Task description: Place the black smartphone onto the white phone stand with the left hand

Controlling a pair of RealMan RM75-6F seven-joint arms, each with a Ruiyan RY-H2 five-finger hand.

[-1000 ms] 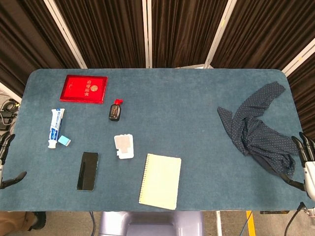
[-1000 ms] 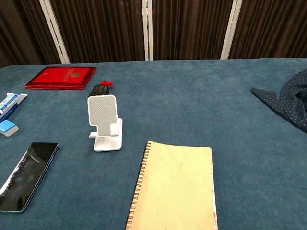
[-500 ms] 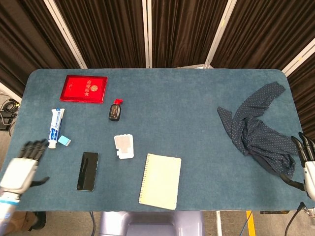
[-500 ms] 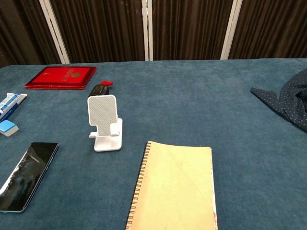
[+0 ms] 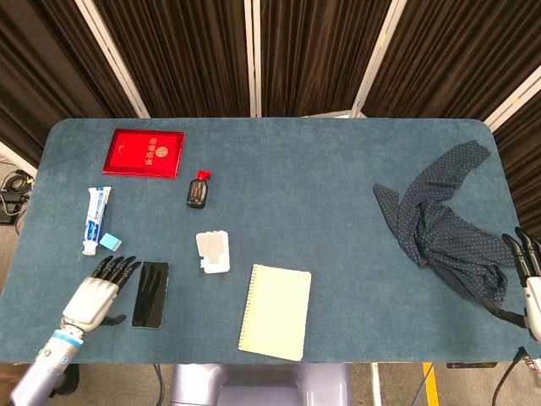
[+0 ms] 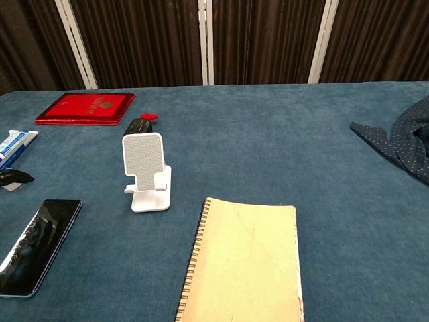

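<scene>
The black smartphone (image 5: pixel 150 293) lies flat, screen up, near the table's front left; the chest view has it at the lower left (image 6: pixel 32 244). The white phone stand (image 5: pixel 213 251) stands upright to its right, plain in the chest view (image 6: pixel 147 172). My left hand (image 5: pixel 99 293) hovers just left of the phone with fingers spread, holding nothing. Only a dark fingertip (image 6: pixel 15 176) of it shows in the chest view. My right hand (image 5: pixel 526 283) hovers at the table's right edge, fingers apart and empty.
A yellow spiral notebook (image 5: pixel 275 311) lies right of the stand. A toothpaste tube (image 5: pixel 95 218) and blue eraser (image 5: pixel 110 243) sit behind the left hand. A red booklet (image 5: pixel 144 153), a black bottle and a dotted dark cloth (image 5: pixel 444 225) lie farther off.
My left hand has come in from the table's left edge toward the right, and now sits beside the phone. The right hand and all objects have stayed put.
</scene>
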